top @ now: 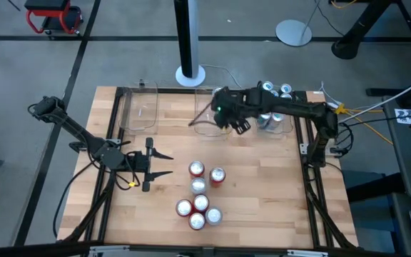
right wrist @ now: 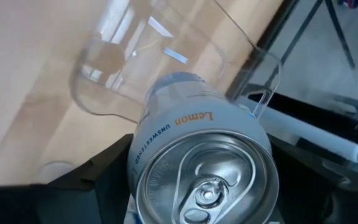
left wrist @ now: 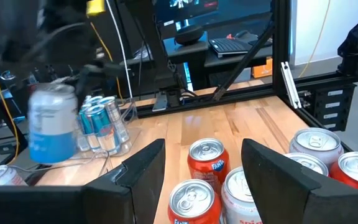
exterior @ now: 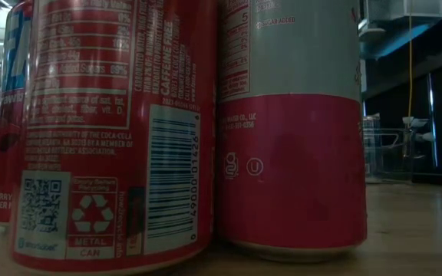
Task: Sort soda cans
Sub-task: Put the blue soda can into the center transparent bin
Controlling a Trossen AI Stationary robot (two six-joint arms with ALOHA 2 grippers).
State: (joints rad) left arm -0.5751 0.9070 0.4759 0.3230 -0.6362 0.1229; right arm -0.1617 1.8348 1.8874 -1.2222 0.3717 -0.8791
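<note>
Right wrist view: pale-blue lemon can (right wrist: 204,162), silver top, in right pincer (right wrist: 197,186).

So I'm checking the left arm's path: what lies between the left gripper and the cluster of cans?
Only bare table between the left gripper and the can cluster, per the high view.

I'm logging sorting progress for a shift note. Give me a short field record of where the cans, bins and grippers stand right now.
right gripper: shut on a pale lemon can, above the middle clear bin
left gripper: open, empty, beside the loose cluster
loose cans: seven red or silver-and-red cans standing together on the table
right bin: holds teal-blue cans
left bin: no cans visible
</note>
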